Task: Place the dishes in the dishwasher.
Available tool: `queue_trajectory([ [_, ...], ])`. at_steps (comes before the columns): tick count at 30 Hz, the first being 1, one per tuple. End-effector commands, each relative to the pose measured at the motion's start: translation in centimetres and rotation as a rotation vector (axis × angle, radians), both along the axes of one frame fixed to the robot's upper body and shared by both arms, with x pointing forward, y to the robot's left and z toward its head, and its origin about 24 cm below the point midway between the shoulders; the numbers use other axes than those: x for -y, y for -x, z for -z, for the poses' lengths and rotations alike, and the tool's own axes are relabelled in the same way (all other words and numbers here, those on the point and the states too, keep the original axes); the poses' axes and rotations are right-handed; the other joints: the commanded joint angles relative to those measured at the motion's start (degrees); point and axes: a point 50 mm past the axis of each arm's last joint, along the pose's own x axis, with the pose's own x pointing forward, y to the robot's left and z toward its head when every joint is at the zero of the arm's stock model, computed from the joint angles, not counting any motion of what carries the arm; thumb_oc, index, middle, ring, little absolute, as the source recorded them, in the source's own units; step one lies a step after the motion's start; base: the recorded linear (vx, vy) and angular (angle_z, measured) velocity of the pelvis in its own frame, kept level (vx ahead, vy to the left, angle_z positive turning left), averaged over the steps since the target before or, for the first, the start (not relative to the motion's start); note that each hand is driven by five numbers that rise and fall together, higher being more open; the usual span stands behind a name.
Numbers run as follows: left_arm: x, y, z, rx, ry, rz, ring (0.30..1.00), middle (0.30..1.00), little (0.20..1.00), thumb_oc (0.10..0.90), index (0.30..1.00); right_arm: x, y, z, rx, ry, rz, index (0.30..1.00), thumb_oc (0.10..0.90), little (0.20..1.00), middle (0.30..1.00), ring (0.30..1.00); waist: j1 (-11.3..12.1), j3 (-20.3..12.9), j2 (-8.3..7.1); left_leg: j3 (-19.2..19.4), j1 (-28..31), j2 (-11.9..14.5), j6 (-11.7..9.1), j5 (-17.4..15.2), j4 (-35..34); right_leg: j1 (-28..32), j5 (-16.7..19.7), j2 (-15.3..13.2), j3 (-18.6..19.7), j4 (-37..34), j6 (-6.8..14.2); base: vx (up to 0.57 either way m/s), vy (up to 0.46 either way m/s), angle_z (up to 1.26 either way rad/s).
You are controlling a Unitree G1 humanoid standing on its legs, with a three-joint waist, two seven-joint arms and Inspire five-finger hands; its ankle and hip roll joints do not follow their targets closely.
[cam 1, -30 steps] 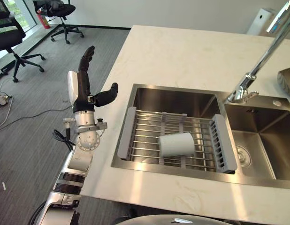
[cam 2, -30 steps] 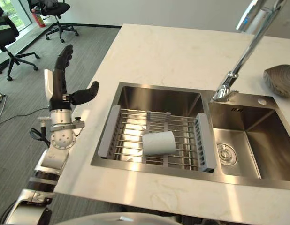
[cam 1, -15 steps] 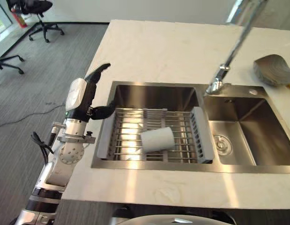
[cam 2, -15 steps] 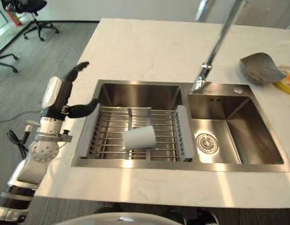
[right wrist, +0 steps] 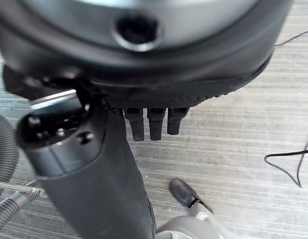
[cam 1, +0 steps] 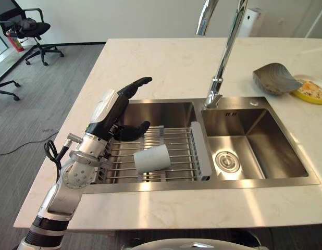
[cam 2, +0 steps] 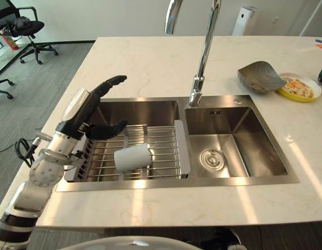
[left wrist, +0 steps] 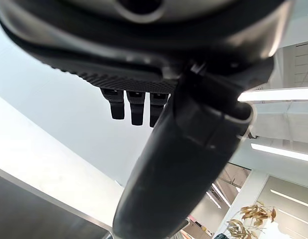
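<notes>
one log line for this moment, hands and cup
left hand: open, over sink rack's left end | right hand: open, above floor | white cup: on its side on sink rack, untouched

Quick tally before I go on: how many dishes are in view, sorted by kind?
Cups: 1, white cup lying on the sink rack
Bowls: 1, grey bowl on the counter
Plates: 1, yellow plate beside the bowl
Total: 3

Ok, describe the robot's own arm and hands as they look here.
The left arm is silver-grey metal with round joint housings and black ribbed bands. The left hand is dark, with a white plate on its back. The right hand is likewise dark, with a textured palm edge.
</notes>
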Motion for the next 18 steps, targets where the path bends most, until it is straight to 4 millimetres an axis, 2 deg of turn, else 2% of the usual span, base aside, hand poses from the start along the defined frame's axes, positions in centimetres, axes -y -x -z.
queue_trajectory([
  [1,0.0,1.0,-4.4,0.129,0.129,0.123,0.9,0.9,0.9,0.8,0.9,-0.5,-1.6,-0.1,0.034,-0.023,0.004,0.9,0.8,0.9,0.9,0.9,0.3,1.1,-0.83,-1.2,-2.4,1.6,-3.9,3.1,0.4,3.0,-3.2,-3.5,0.2,0.7,3.8,-0.01,-0.007,0.04],
  [7,-0.4,2.3,-3.5,-0.01,0.08,0.167,0.9,0.9,0.9,0.8,0.9,0.0,-1.9,-0.2,0.029,-0.016,-0.006,0.9,0.8,0.9,0.9,0.9,0.6,0.9,-0.35,-0.5,-1.5,1.6,-3.9,2.8,-0.2,3.2,-2.6,-3.9,0.6,0.5,4.1,0.0,0.01,-0.02],
  [18,0.6,2.6,-3.0,-0.094,0.027,0.239,0.9,0.9,0.9,0.8,0.9,-0.7,-2.8,-0.3,0.036,-0.036,-0.091,0.9,0.8,0.9,0.9,0.9,0.5,0.9,-0.22,0.0,-0.1,0.9,-3.5,2.6,-1.7,3.4,-2.0,-4.3,0.9,0.7,4.4,0.0,0.006,-0.02],
])
